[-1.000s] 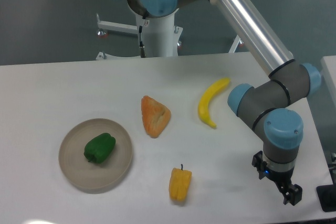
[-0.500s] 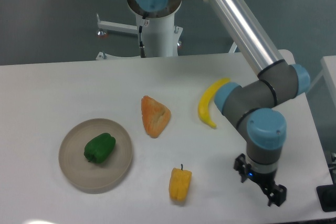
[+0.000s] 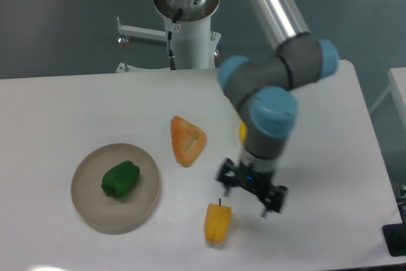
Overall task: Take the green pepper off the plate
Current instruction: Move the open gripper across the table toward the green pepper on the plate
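White table (image 3: 76,106), arm bent, fingers (image 3: 226,188) downward.

Items counted on the table (image 3: 76,99): one green pepper (image 3: 120,178), one plate (image 3: 89,204), one orange wedge-shaped item (image 3: 186,139), one yellow pepper (image 3: 217,221). One yellow item (image 3: 242,132) is seen mostly hidden behind the arm (image 3: 273,87). One arm, one gripper (image 3: 252,195) recorded.

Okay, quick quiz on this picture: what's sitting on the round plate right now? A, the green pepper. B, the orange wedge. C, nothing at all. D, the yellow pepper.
A: the green pepper lies alone on the plate, while the yellow pepper and the orange wedge rest on the table, and the gripper hangs off to the right near the yellow pepper.
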